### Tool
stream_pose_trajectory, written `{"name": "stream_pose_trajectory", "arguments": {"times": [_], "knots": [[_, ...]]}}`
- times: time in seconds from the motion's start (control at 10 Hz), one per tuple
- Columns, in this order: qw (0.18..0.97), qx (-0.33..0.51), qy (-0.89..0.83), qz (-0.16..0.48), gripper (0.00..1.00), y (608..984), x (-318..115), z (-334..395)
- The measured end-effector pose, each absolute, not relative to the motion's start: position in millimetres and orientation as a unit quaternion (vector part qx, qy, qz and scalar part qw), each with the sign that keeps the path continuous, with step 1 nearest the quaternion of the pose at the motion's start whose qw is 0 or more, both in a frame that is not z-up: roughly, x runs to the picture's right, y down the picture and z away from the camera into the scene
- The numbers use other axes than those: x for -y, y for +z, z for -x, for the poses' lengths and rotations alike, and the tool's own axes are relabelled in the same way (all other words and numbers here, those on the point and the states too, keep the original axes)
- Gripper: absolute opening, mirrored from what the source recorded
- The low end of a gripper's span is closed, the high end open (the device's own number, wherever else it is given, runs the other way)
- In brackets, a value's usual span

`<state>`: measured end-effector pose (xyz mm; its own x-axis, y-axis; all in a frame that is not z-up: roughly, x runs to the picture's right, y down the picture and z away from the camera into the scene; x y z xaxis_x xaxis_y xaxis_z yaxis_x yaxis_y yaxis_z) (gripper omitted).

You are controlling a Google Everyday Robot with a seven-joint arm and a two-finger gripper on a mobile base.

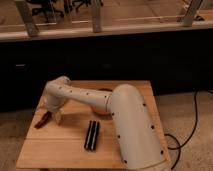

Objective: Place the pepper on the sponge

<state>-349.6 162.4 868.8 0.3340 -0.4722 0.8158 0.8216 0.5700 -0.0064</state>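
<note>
The pepper point(43, 120), a small dark red-brown tapered piece, is at the left edge of the wooden table point(65, 150). My gripper point(54, 116) is low over the table, right beside the pepper on its right, at the end of the white arm point(125, 125) that reaches across from the lower right. I cannot make out whether the pepper lies on the wood or is held. The sponge is hidden from this view.
A black ridged rectangular bar point(91, 135) lies on the table in front of the arm's middle. An orange bowl point(101, 109) sits mostly hidden behind the arm. A dark counter with a window ledge runs behind the table. A cable point(192, 125) lies on the floor at the right.
</note>
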Motion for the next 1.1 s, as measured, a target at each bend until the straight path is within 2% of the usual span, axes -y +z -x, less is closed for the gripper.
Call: {"name": "stream_pose_trajectory", "arguments": {"times": [0.2, 0.3, 0.5, 0.6, 0.7, 1.0, 1.1], "knots": [[0.787, 0.406, -0.413, 0.213, 0.79, 871, -159, 355], [0.786, 0.407, -0.414, 0.211, 0.74, 872, -158, 357], [0.784, 0.41, -0.418, 0.208, 0.52, 874, -156, 361], [0.783, 0.41, -0.419, 0.208, 0.45, 874, -157, 362], [0.782, 0.411, -0.419, 0.207, 0.32, 873, -157, 364], [0.784, 0.414, -0.415, 0.204, 0.05, 871, -156, 359], [0.786, 0.415, -0.412, 0.202, 0.0, 869, -155, 355]]}}
